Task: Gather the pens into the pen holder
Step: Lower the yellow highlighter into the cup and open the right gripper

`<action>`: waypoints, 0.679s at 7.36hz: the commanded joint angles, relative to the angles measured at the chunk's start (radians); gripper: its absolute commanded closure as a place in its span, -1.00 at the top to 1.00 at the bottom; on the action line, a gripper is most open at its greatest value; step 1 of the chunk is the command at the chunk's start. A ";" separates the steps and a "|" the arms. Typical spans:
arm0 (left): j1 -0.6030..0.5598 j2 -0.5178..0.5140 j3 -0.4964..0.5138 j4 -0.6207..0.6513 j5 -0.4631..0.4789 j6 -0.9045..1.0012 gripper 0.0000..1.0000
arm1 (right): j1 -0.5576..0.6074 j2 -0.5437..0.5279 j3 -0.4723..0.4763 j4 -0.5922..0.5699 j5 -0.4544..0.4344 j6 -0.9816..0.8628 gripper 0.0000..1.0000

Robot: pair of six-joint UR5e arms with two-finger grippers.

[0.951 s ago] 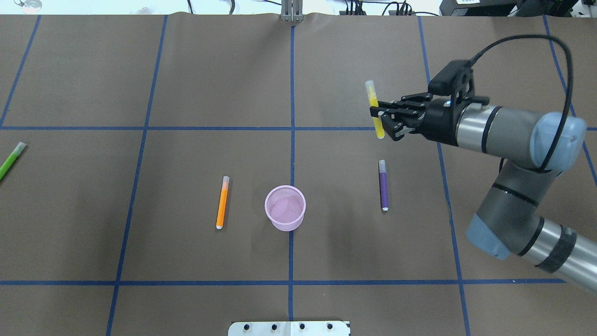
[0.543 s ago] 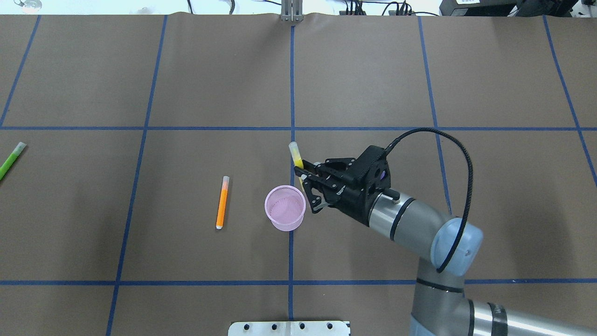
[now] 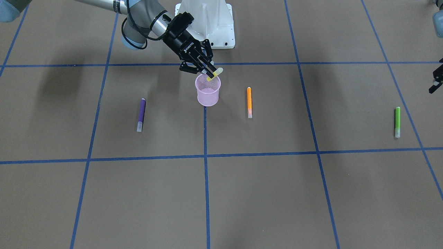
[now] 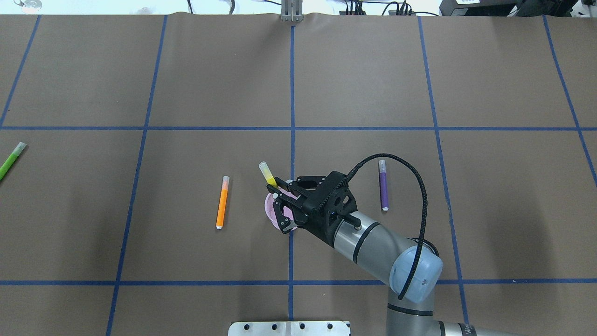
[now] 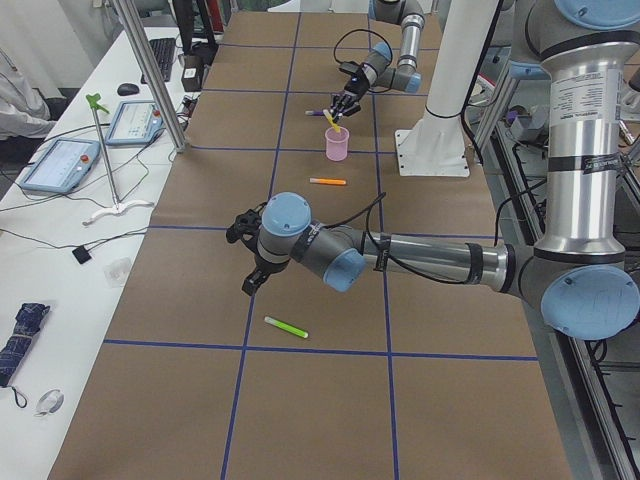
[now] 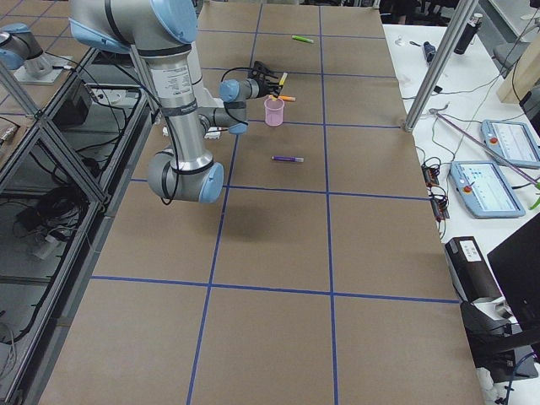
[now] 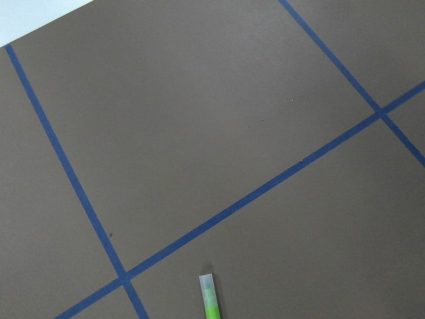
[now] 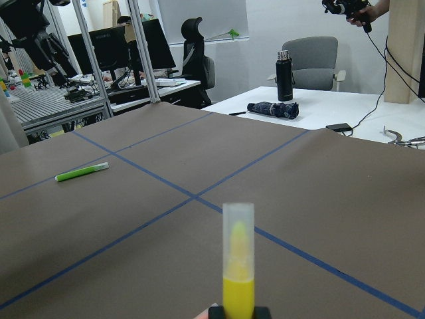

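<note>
Clearance: orange pen (image 4: 222, 203) left and purple pen (image 4: 383, 185) right of centre, both well apart from pink mesh pen holder (image 3: 207, 95); green pen (image 4: 10, 160) cut by left frame edge | yellow pen (image 4: 267, 173), whitish cap up, tilted, is pinched by right gripper (image 4: 273, 187) over holder rim | left gripper (image 3: 435, 81): cannot be told | count: 4 pens, 1 holder

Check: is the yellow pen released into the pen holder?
No, fingers of the right gripper clamp the yellow pen over the pink pen holder.
</note>
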 commanded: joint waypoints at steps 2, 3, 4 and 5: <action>0.000 0.001 0.000 -0.001 -0.002 0.000 1.00 | -0.004 0.018 -0.025 0.013 -0.015 -0.002 0.54; 0.000 0.001 0.000 0.001 -0.002 0.000 1.00 | -0.004 0.018 -0.019 0.010 -0.005 0.048 0.97; 0.000 0.001 0.000 0.001 0.000 0.000 1.00 | -0.002 0.018 -0.014 -0.009 0.023 0.082 0.98; 0.000 0.001 0.009 -0.001 0.000 0.000 1.00 | 0.005 0.018 0.042 -0.113 0.032 0.139 0.98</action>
